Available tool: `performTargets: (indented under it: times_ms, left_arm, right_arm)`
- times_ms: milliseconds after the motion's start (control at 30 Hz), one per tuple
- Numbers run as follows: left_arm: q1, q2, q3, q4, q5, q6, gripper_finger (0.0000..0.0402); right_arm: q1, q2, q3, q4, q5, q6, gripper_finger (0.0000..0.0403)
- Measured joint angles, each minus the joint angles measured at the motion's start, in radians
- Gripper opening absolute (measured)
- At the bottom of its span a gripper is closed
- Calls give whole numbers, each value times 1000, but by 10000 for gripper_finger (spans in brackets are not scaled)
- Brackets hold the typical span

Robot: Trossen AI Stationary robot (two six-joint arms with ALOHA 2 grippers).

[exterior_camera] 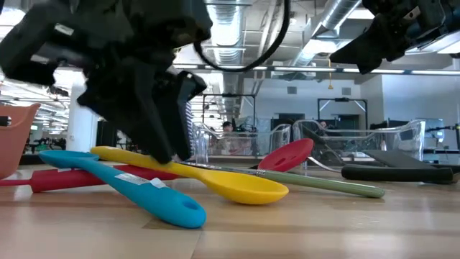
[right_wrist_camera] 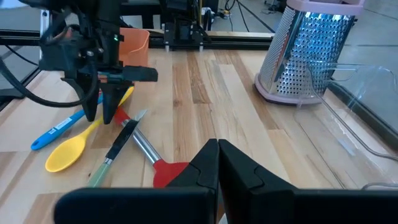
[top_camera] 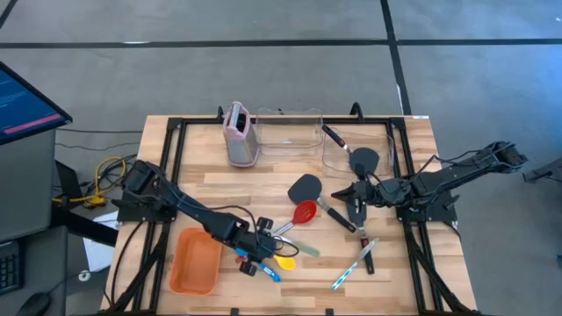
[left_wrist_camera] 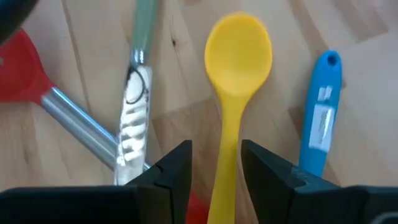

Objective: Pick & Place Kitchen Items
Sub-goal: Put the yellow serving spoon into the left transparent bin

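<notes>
My left gripper is open and low over the table's near middle. Its fingers stand on either side of the yellow spoon's handle, with a small gap each side. The yellow spoon lies flat, crossing the blue spoon and beside the green-handled tool. The red long-handled spoon lies just beyond them. My right gripper is shut and raised above the table right of centre, near a black spatula. A second black spatula lies farther back.
An orange tray sits left of my left gripper, near the front edge. A pink-topped metal grater and two clear bins stand at the far edge. One thin tool lies near the front right.
</notes>
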Motion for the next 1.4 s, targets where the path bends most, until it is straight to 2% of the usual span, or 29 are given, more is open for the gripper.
performTargets:
  times_ms: [300, 667, 867, 1100, 1267, 1400]
  left_arm:
    - [0, 0, -74, 121, 0, -4, 125]
    - [1, 19, -78, 129, 0, -33, 106]
    - [1, 20, -78, 128, 3, -33, 78]
    - [1, 18, -78, 127, 3, -39, 13]
    - [1, 10, -78, 125, 3, -39, 17]
    - [1, -41, -79, 126, 3, -39, 11]
  right_arm:
    - [0, 0, 0, -1, 0, 0, 1]
    - [0, 0, 0, -5, 0, 0, 1]
    - [0, 0, 0, -5, 0, 0, 1]
    - [0, 0, 0, -5, 0, 0, 1]
    - [0, 0, 0, -5, 0, 0, 1]
    - [0, 0, 0, -5, 0, 0, 1]
